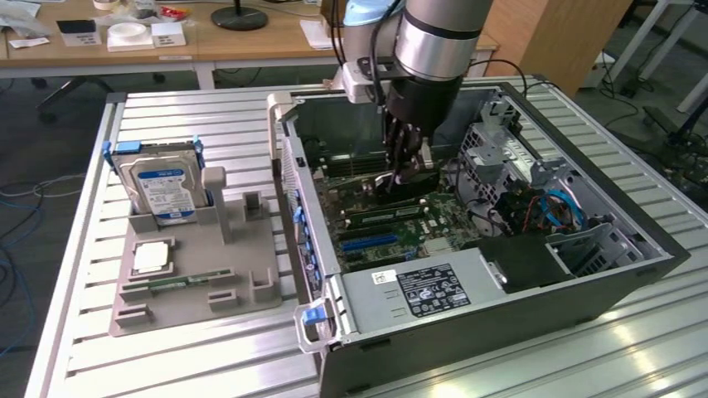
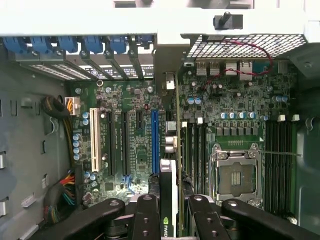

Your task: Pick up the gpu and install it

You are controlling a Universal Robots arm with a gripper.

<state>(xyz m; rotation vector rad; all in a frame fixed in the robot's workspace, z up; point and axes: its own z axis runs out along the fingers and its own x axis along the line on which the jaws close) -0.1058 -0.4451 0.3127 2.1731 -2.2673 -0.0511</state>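
Black pincer [image 1: 405, 177] grips the thin green-board, black-cooler gpu [image 2: 170, 195] edge-on between its fingers, directly above the green motherboard [image 2: 135, 130] inside an open grey computer case [image 1: 531, 323]

green eye logo and white "NVID…" lettering running along the black cooler face of the gpu [image 2: 169, 200], blue-white label on hard drive [image 1: 166, 186] too small to read, black label on power supply [image 1: 426, 290] at the case's front edge unreadable
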